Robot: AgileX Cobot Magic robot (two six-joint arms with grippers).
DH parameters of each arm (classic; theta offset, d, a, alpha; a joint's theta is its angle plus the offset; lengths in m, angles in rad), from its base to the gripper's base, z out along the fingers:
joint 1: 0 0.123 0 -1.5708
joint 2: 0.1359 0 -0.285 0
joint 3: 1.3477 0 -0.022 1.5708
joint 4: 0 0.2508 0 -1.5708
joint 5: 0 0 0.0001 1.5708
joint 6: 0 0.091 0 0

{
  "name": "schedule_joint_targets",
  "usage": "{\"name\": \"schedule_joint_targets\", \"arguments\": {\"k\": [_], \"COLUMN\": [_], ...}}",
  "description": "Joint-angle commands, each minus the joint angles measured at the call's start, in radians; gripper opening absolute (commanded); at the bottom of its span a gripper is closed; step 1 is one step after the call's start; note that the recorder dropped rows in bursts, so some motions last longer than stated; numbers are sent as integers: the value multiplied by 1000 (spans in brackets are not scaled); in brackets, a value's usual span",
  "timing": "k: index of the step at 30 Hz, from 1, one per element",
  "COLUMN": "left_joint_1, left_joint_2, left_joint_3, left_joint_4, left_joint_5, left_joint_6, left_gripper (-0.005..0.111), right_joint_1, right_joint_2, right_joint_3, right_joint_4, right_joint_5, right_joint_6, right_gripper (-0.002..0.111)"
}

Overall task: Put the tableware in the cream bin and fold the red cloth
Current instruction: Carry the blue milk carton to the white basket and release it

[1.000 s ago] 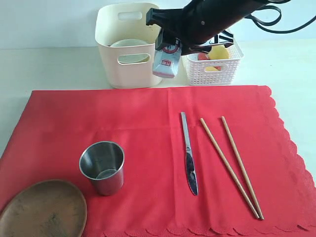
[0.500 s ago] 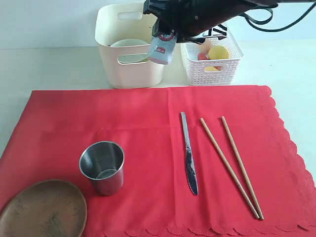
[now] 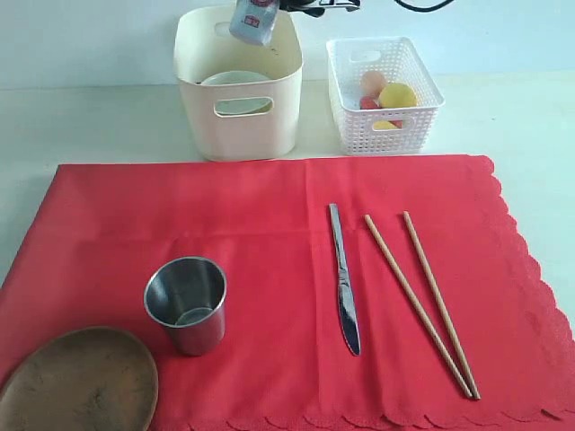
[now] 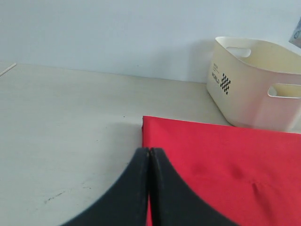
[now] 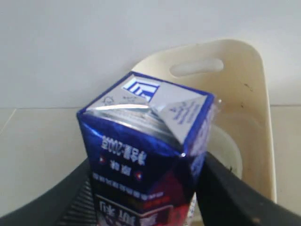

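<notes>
far short of the right pincer (image 5: 146,202), plate (image 3: 81,382) and cup (image 3: 186,303) sit on the red cloth (image 3: 269,206); knife (image 3: 343,278) and chopsticks (image 3: 419,306) run near-to-far, blade tip nearward. left pincer (image 4: 149,155) is pressed together. right pincer pinches a milk carton (image 3: 254,20) above the cream bin (image 3: 238,126).

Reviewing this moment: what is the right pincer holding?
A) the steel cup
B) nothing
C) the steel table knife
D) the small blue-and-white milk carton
D: the right wrist view shows the small blue-and-white milk carton clamped in the right pincer, close to the tall cream plastic bin.
</notes>
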Motion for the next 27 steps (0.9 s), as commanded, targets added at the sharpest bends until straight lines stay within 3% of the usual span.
{"name": "schedule_joint_targets", "arguments": {"k": [1, 15, 20, 24, 27], "left_joint_1": [-6, -6, -6, -6, -6], "left_joint_2": [-5, -5, -5, -5, -5], "left_joint_3": [0, 0, 0, 0, 0], "left_joint_4": [6, 6, 6, 6, 6], "left_joint_5": [-8, -8, -8, -8, -8], "left_joint_6": [0, 0, 0, 0, 0], "left_gripper": [3, 3, 3, 3, 3], "right_joint_1": [-5, -24, -118, -183, -219], "right_joint_2": [67, 44, 14, 7, 7], "right_joint_3": [-95, -104, -104, -104, -104], "right_joint_4": [-5, -26, -76, -79, -135], "right_joint_5": [-19, 82, 168, 216, 267], "right_joint_6": [-16, -7, 28, -84, -29], "right_gripper": [0, 0, 0, 0, 0]}}
